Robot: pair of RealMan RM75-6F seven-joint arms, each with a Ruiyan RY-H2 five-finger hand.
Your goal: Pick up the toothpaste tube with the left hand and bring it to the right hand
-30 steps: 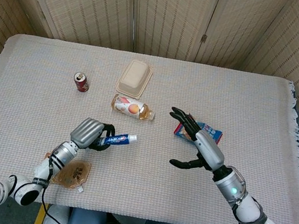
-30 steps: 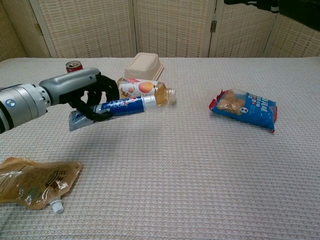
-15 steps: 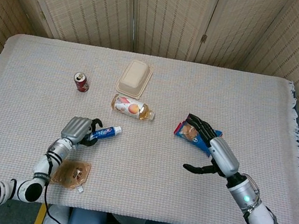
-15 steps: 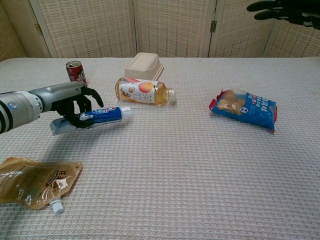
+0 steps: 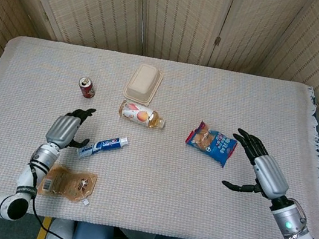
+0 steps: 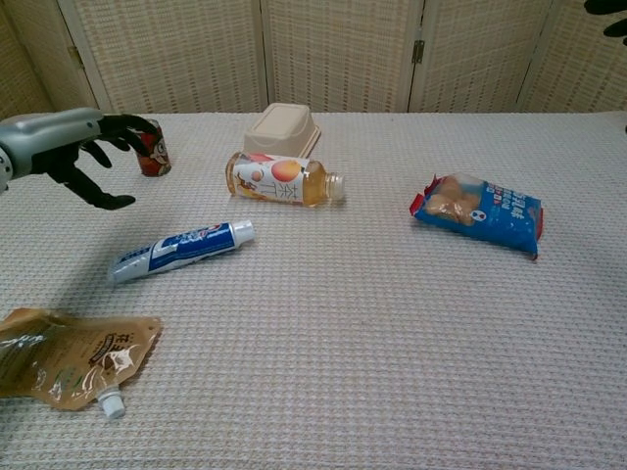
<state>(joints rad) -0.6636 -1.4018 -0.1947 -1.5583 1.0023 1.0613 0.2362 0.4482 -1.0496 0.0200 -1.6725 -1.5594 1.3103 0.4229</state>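
The blue and white toothpaste tube point(image 5: 103, 146) point(image 6: 182, 249) lies flat on the cloth, cap toward the right, with nothing holding it. My left hand point(image 5: 67, 130) point(image 6: 73, 147) hovers just to its left, fingers spread and empty. My right hand point(image 5: 261, 171) is far off at the right side of the table, fingers apart and holding nothing; in the chest view only its fingertips point(image 6: 609, 14) show at the top right corner.
A juice bottle point(image 5: 140, 115) lies on its side behind the tube, beside a beige clamshell box point(image 5: 143, 83) and a red can point(image 5: 87, 87). A blue snack bag point(image 5: 212, 142) lies mid-right. An amber pouch point(image 5: 69, 183) sits at the front left.
My left hand has let go of the toothpaste tube, which now lies on the table, and has drawn back to the left. My right hand has pulled away to the right.
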